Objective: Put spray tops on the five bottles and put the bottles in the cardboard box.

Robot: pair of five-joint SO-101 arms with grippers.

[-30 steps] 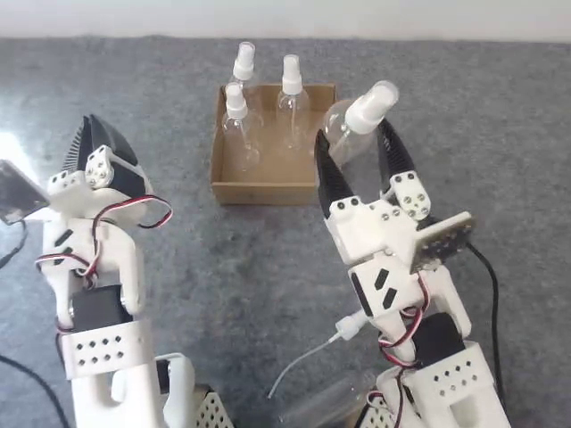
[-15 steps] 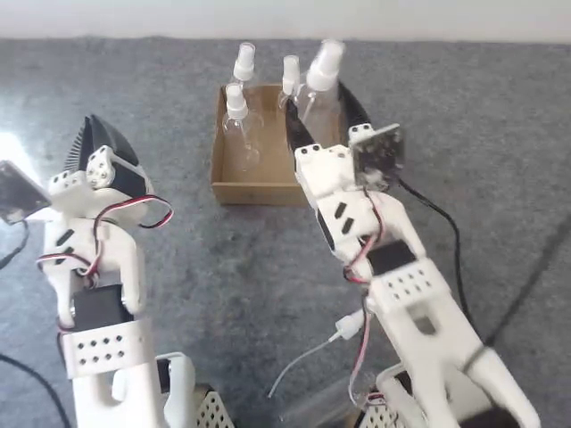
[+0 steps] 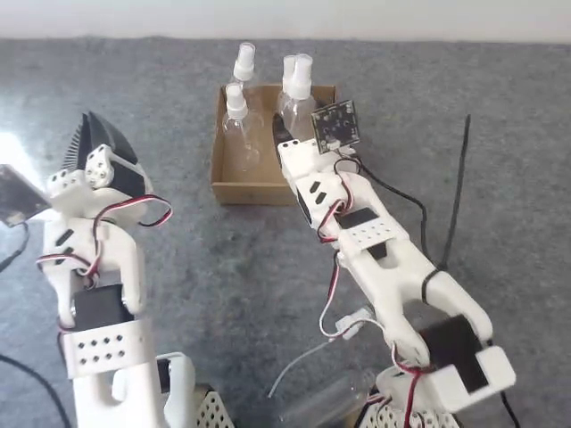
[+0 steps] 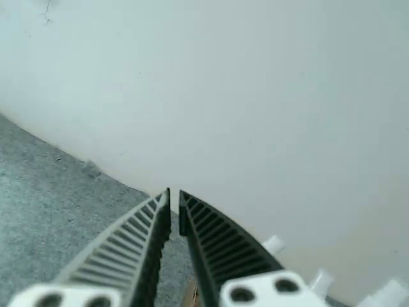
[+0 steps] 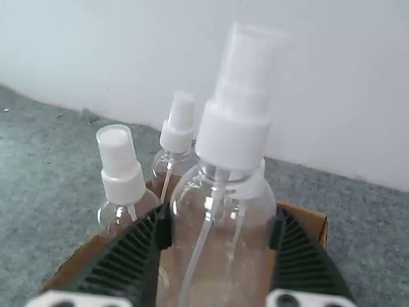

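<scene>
In the right wrist view the held bottle (image 5: 223,185) is seen to be clear and upright. It is fitted with a white spray top (image 5: 239,109), and a thin dip tube (image 5: 203,249) runs down inside it. It is gripped about its body by the right hand (image 5: 220,217), whose black ridged fingers (image 5: 134,256) are pressed against its two sides. In the high view its place is made plain: it is held in the right half of the cardboard box (image 3: 254,192), though whether it rests on the box floor cannot be told. Three capped bottles are stood upright at the box: a front bottle (image 3: 237,125) in its left half, a corner bottle (image 3: 243,64) at its far left corner, and a back bottle (image 3: 287,71) just beside the held one. Well apart from the box, on its left, the left hand (image 4: 174,198) is raised above the grey counter (image 3: 500,134). It is closed to a thin slit and nothing is held in it.
</scene>
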